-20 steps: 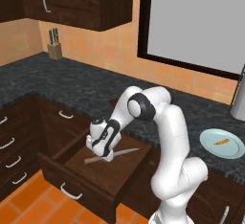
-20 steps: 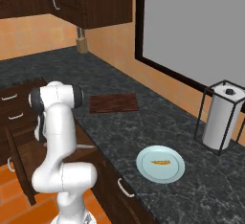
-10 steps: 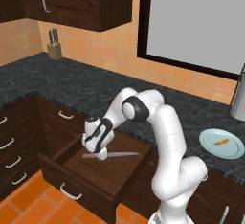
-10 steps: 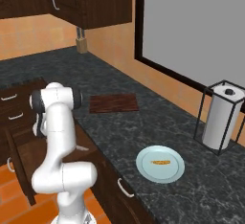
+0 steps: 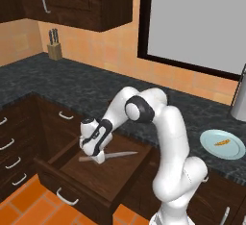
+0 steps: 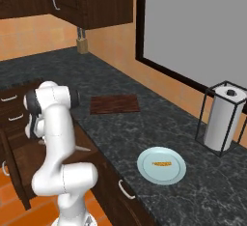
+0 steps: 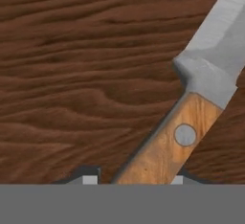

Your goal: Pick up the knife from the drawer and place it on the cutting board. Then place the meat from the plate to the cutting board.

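Hand view: knife (image 7: 191, 108) lay flat on the plain wood bottom of the drawer (image 7: 72, 74), pale brown handle with one metal rivet running down between the two dark finger tips, grey blade pointing to the upper right. Gripper (image 7: 131, 180) stood part closed, one tip on either side of the handle; whether the tips pressed the handle could not be told.

Left base view: drawer (image 5: 103, 171) pulled out under the dark counter, small curved silver handle on its front. Gripper (image 5: 98, 157) reached down into it, over the handle end of the knife (image 5: 117, 155).

Right base view: cutting board (image 6: 115, 105), dark reddish-brown, flat on the counter, well apart from the drawer. Plate (image 6: 144, 164), pale blue-white, nearer the counter's front edge, with the meat (image 6: 162, 163), a small orange lump, on it. Paper towel roll (image 6: 222, 121) in a wire stand beyond the plate.
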